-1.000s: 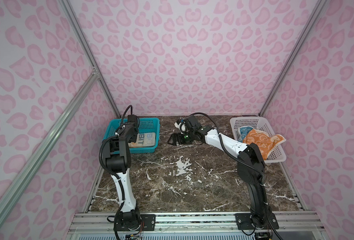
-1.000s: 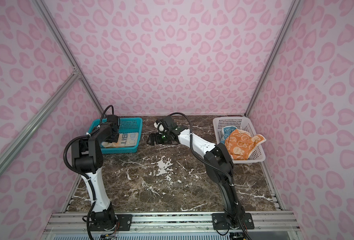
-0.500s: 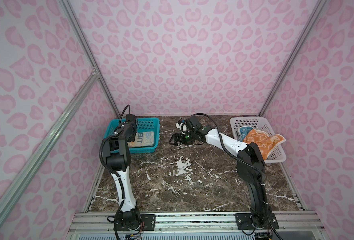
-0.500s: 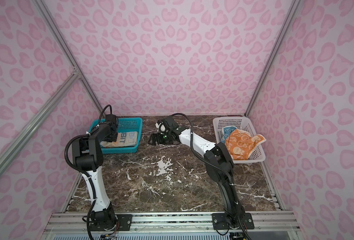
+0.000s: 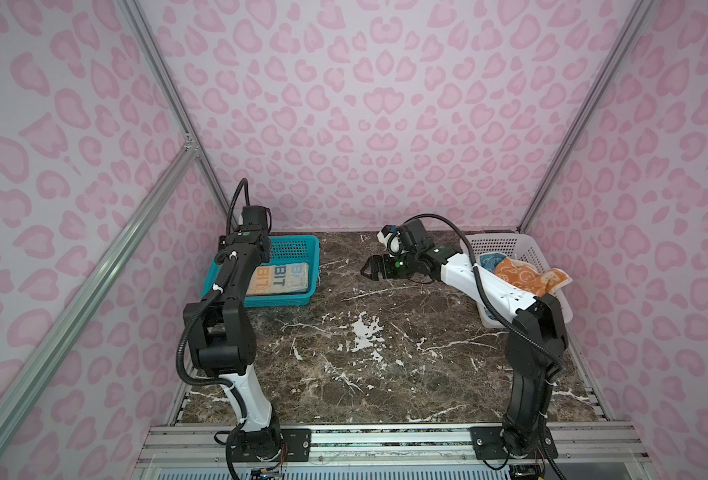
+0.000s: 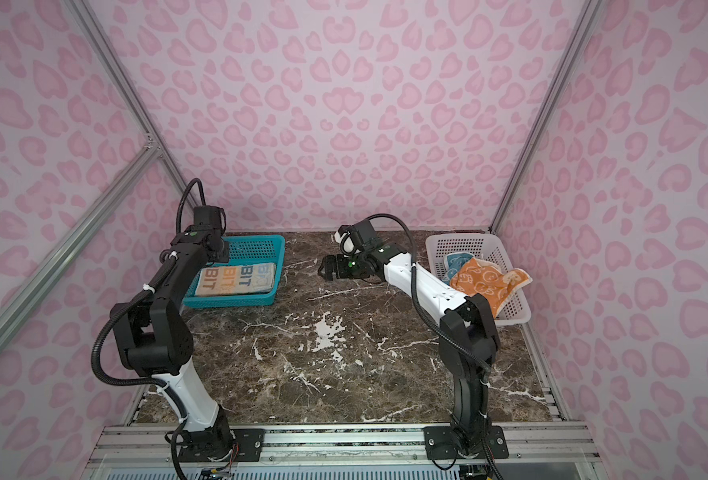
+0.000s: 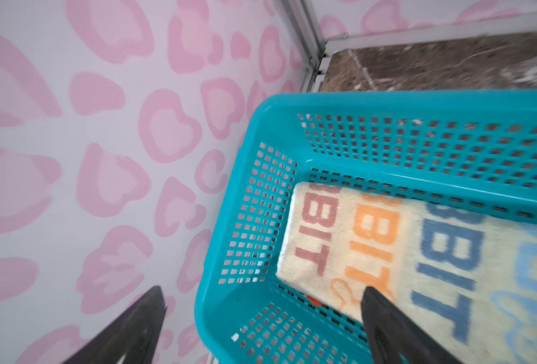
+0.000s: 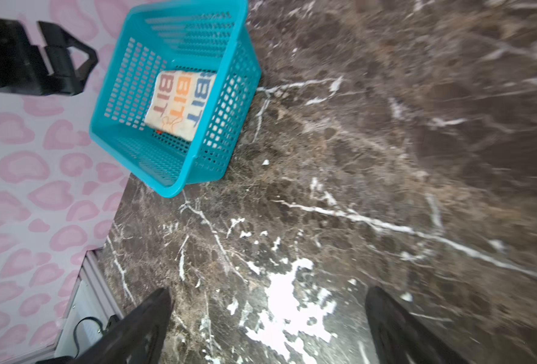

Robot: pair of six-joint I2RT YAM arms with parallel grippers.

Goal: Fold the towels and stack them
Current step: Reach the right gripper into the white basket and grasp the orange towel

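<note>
1 towel looks done: the cream towel (image 5: 279,279) lies folded flat in the teal basket (image 5: 296,248) at the back left, its long axis along the basket's length. The left gripper (image 7: 264,293) hangs over the basket's wall-side corner, fingers spread wide and pinching nothing. In the left wrist view 1 finger shows over the towel's edge and the other out past the rim.

The other 2 towels sit unfolded in the white basket (image 5: 525,245) at the back right. The orange towel (image 5: 518,276) is on top, crumpled, stretched across the basket with 1 corner draped over the outer rim. The blue towel (image 5: 489,262) is mostly hidden beneath it.

The right gripper (image 5: 368,271) hovers over bare table (image 5: 365,365) between the 2 baskets, fingers spread and empty. Its tips point toward the teal basket — away from the white one, which lies behind its wrist, beside its own forearm.

The next pickup, likely the orange towel, suits the right arm — far nearer, though it would need to turn round to face that basket. The left arm is well apart from it.
</note>
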